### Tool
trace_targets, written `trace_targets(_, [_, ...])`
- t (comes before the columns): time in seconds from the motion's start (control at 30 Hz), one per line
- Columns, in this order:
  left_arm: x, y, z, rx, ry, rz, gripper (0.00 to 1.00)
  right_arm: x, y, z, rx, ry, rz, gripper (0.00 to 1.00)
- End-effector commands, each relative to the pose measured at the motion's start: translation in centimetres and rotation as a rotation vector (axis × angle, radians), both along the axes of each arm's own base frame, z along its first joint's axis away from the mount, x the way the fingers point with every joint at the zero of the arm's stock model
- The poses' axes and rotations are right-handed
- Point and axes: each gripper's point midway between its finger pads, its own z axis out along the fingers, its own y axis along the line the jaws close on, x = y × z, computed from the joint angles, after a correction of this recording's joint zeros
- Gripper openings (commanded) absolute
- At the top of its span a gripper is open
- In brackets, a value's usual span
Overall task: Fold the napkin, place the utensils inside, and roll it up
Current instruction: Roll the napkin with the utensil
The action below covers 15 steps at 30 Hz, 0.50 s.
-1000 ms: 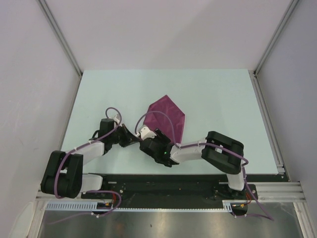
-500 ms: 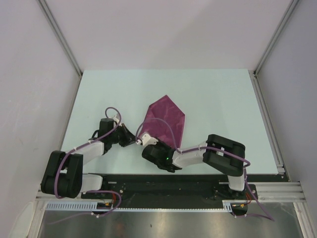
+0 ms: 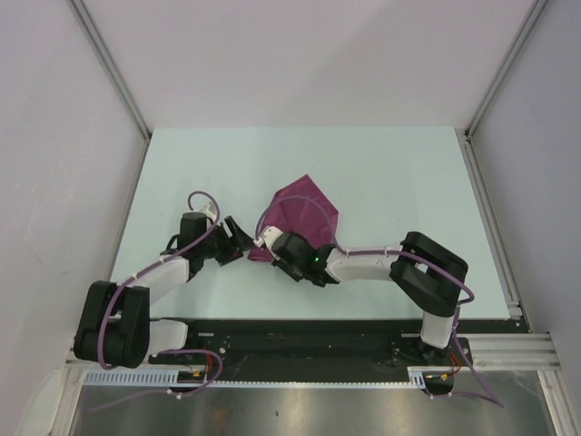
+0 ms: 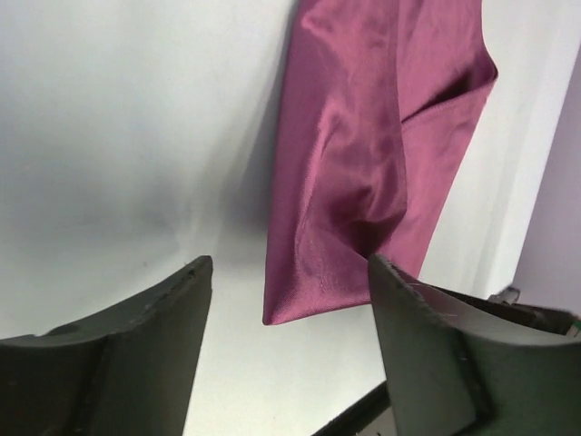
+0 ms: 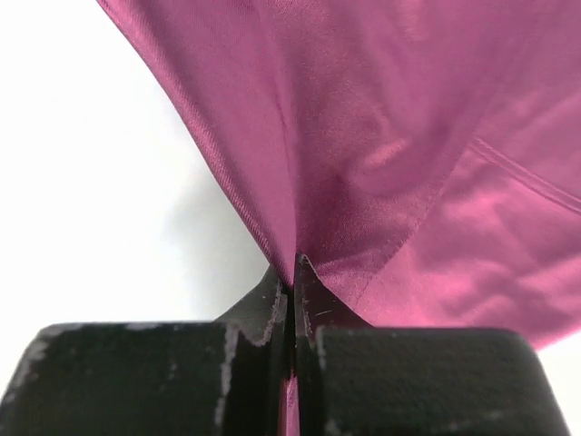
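Observation:
The plum napkin (image 3: 307,213) lies folded and slightly bunched on the table, a little left of centre. My right gripper (image 3: 270,243) is shut on its near left edge. In the right wrist view the cloth (image 5: 381,136) rises from the pinched jaws of this gripper (image 5: 292,272). My left gripper (image 3: 238,238) stands open just left of the napkin, holding nothing. In the left wrist view a pointed corner of the napkin (image 4: 363,163) hangs between the spread fingers of the left gripper (image 4: 289,268) without touching them. No utensils are on the table.
The pale table (image 3: 408,182) is bounded by white walls with metal corner rails (image 3: 490,91) on the left, right and back. The black mounting rail (image 3: 318,331) of the arm bases runs along the near edge.
My left gripper has opened and let go of the napkin corner. My right gripper has moved forward a little and shut on the napkin's near edge, which is now bunched.

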Motion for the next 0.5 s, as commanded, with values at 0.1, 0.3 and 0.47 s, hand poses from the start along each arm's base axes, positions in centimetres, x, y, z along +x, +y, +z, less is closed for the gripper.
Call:
trace_targets(0.1, [1.1,3.0,1.9,0.163,-0.115,0.086,0.78,-2.0,2.1,2.7,0.217,0.444,0.162,0.00])
trace_targets(0.3, [-0.6,2.5,2.6,0.219,-0.147,0.052,0.79,-1.3,1.7,2.6,0.295,0.673,0.188,0.00])
trace_targets(0.47, [-3.4,-0.6,2.3,0.162,-0.134,-0.092,0.79,-0.9,1.6,1.1,0.322,0.809,0.186,0.00])
